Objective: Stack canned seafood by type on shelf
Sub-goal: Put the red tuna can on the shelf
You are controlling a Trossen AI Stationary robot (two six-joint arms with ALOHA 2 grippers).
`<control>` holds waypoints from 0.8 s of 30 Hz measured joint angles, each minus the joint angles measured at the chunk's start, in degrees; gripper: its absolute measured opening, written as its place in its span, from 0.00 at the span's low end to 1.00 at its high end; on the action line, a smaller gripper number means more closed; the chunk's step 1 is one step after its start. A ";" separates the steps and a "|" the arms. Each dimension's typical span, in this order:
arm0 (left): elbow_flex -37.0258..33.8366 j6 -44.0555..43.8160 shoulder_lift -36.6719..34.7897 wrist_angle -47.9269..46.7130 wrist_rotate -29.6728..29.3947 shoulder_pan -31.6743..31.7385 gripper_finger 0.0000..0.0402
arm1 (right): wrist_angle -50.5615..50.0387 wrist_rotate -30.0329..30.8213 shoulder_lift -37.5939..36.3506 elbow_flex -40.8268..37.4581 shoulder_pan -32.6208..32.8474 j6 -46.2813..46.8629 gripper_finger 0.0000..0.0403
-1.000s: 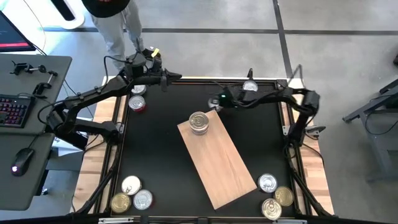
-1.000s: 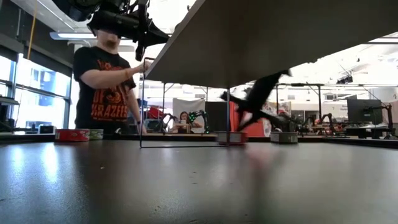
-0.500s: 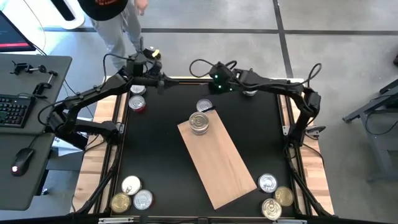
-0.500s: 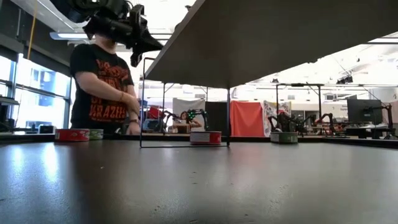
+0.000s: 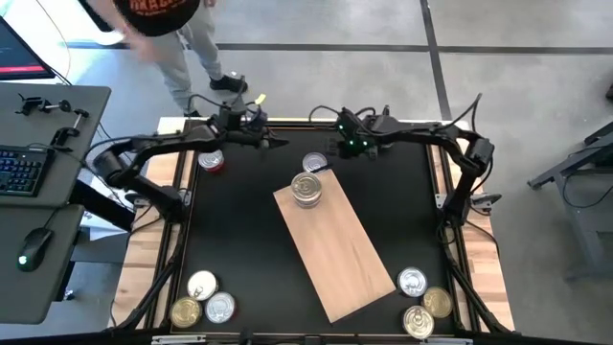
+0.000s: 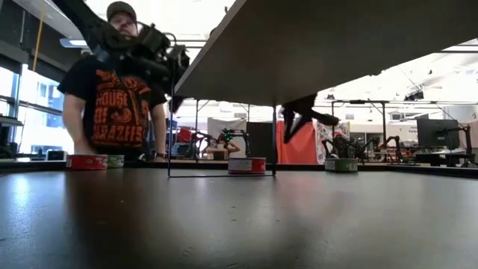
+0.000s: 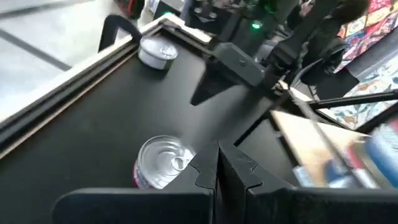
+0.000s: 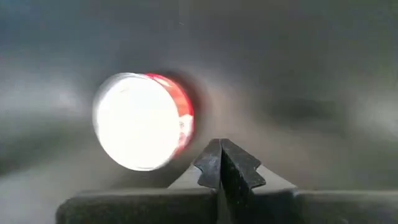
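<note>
wooden shelf lying diagonal mid-table, cans stacked on its far end, loose can right beside, rest clustered in corners

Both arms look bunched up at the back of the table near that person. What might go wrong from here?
The left gripper and right gripper, both shut and empty, point at each other above the silver-lidded can, so they might collide or knock it. A person stands right behind the table's far edge, near the left arm. The wooden board holds only one stack of cans, perched near its end, which a low sweep could topple.
</note>
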 joint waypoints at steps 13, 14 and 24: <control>6.31 10.61 15.91 0.43 -4.48 -6.52 0.00 | 10.10 -1.55 -0.07 -8.60 3.47 9.78 0.00; 6.29 11.45 16.53 0.31 -6.56 -7.23 0.00 | 10.07 -1.39 -0.07 -8.66 3.48 9.84 0.00; 6.28 13.70 23.28 3.65 -17.16 -11.52 0.00 | 12.06 0.19 -0.07 -8.64 3.34 10.88 0.00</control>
